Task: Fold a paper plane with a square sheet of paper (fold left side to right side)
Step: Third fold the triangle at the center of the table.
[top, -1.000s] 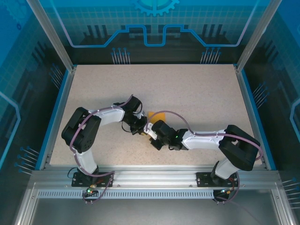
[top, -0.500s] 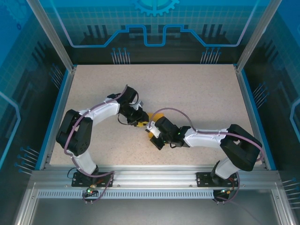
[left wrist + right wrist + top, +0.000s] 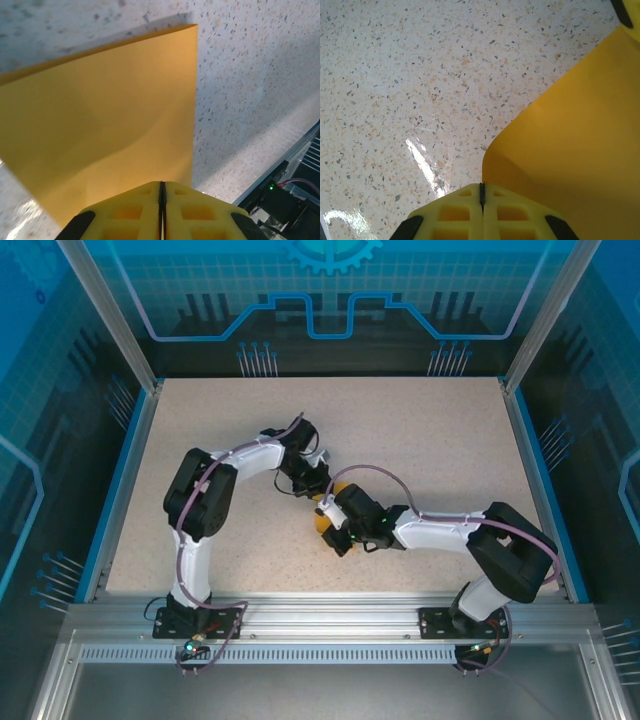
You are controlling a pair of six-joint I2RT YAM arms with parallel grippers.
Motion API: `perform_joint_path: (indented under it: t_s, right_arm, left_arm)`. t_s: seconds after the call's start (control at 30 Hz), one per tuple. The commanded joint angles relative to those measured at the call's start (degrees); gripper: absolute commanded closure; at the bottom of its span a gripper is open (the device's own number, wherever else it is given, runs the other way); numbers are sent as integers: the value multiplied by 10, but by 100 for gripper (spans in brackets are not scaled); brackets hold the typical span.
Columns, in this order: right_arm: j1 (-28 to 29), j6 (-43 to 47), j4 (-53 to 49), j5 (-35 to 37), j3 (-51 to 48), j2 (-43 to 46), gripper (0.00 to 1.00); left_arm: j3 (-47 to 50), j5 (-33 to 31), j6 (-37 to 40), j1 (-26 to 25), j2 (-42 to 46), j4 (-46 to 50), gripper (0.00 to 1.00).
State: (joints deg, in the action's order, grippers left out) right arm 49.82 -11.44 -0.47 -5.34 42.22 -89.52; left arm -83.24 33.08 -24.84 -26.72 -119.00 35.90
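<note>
The square sheet of paper (image 3: 100,115) is bright orange and lifted off the speckled table, casting a shadow along its far edge. My left gripper (image 3: 161,184) is shut, with the sheet running in under its yellow fingertips. In the right wrist view the paper (image 3: 580,130) curves up on the right, and its rounded edge ends at the slit of my right gripper (image 3: 481,186), which is shut on it. From above, the left gripper (image 3: 318,490) and the right gripper (image 3: 328,515) meet nose to nose at the table's middle. Small patches of the paper (image 3: 322,523) show between them.
The tabletop (image 3: 420,430) is bordered by blue rails, with an aluminium frame (image 3: 330,615) along the near edge. The right arm's cable loops over the middle. Dark arm hardware (image 3: 282,200) sits at the lower right of the left wrist view.
The left arm has swung right and farther out, its gripper now against the paper's far side. Its jaws parted briefly and shut again. The right gripper stayed shut.
</note>
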Motion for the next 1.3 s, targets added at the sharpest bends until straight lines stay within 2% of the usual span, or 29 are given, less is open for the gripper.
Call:
perform_joint_path:
  t_s: [0.0, 0.4, 0.73, 1.27]
  right_arm:
    - [-11, -18, 5, -19, 4, -11, 100]
    - [-50, -25, -31, 2, 13, -13, 100]
    - [-84, -26, -62, 37, 40, -34, 100]
    - [-92, -36, -71, 62, 54, -60, 100]
  left_arm:
    - [-27, 13, 37, -7, -31, 33, 90]
    - [-32, -31, 64, -12, -74, 52, 95]
    - [-32, -42, 65, -19, -84, 52, 97]
    - [-32, -43, 63, -21, -84, 52, 97]
